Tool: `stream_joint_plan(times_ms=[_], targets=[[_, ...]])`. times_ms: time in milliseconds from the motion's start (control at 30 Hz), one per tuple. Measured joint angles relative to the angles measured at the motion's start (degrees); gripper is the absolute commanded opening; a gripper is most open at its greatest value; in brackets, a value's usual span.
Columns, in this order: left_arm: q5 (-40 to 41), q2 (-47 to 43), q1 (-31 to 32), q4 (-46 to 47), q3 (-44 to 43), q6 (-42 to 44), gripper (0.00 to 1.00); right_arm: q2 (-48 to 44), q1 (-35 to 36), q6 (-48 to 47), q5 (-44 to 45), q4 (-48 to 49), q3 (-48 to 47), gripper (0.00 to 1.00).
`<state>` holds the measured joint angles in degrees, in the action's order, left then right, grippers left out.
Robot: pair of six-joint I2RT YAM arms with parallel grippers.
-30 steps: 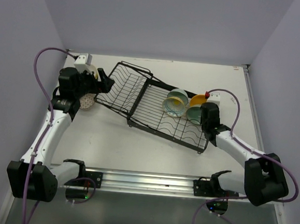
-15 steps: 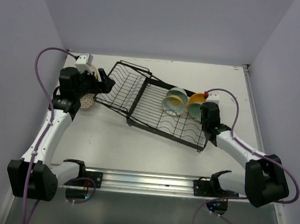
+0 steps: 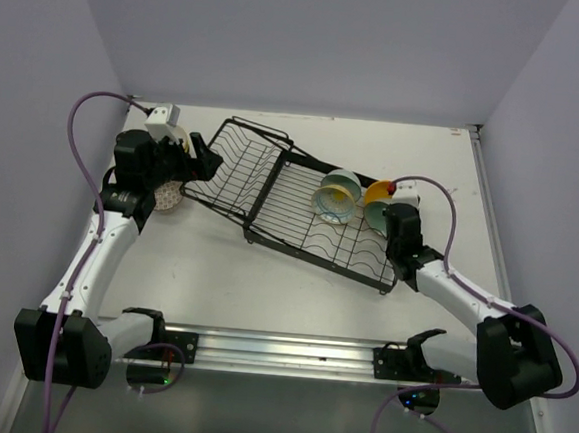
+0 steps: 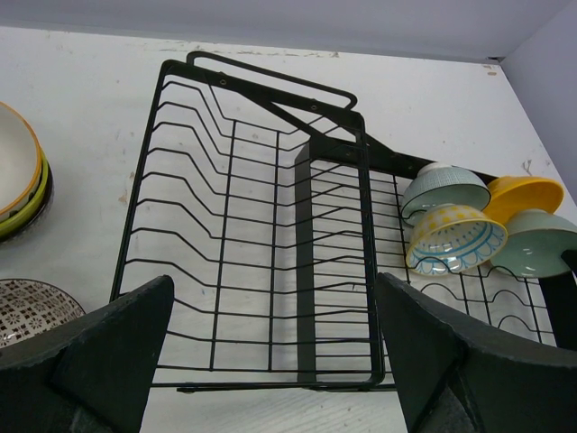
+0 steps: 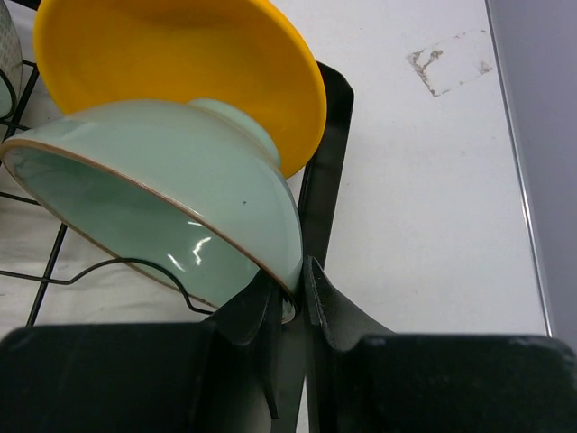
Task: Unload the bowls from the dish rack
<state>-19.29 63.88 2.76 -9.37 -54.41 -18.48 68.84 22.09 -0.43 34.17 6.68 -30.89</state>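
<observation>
**Right gripper pinching the teal bowl at the rack's right end**

The right gripper (image 5: 290,293) is clamping its fingers on the rim of the pale teal bowl (image 5: 171,180). That bowl is leaning on edge, its mouth tipping down toward the wavy wires and its foot toward the orange-yellow bowl (image 5: 180,63) behind it. The dish rack (image 3: 271,190) is lying with its long axis running from far left to near right across the white table (image 3: 264,285). The left gripper (image 4: 273,284) is hovering by the basket section, fingers wide apart. Stacked bowls (image 4: 18,171) are sitting left of the rack. Pale lavender walls (image 3: 314,38) are enclosing the table.
</observation>
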Motion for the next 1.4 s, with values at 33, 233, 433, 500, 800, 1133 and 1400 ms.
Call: stream_joint_plan(times_ms=[33,233,433,500,800,1133,1400], targets=[[-0.04,0.00,0.00,0.00,0.00,0.00,0.96,0.00,0.33,-0.52,0.35,0.42,0.20,0.00],[-0.09,0.00,0.00,0.02,0.00,0.00,0.97,-0.68,1.81,-3.21,2.75,2.21,1.42,0.00],[-0.26,0.09,0.00,0.09,0.00,0.00,0.97,-1.95,1.90,-4.59,6.05,4.68,2.51,0.00],[-0.28,0.17,0.00,0.11,0.00,0.00,0.97,-2.51,1.95,-4.92,6.78,5.55,2.64,0.00],[-0.44,0.42,0.00,0.26,0.00,0.00,0.98,-7.08,2.01,-4.72,6.73,6.05,2.97,0.00],[-3.43,-0.22,0.00,2.51,0.26,-0.04,0.98,-17.64,2.25,4.57,-0.33,-5.86,0.81,0.00],[-12.28,-2.75,1.70,10.16,2.69,-0.44,0.97,-13.51,4.02,12.20,-15.85,-18.73,-15.58,0.00]])
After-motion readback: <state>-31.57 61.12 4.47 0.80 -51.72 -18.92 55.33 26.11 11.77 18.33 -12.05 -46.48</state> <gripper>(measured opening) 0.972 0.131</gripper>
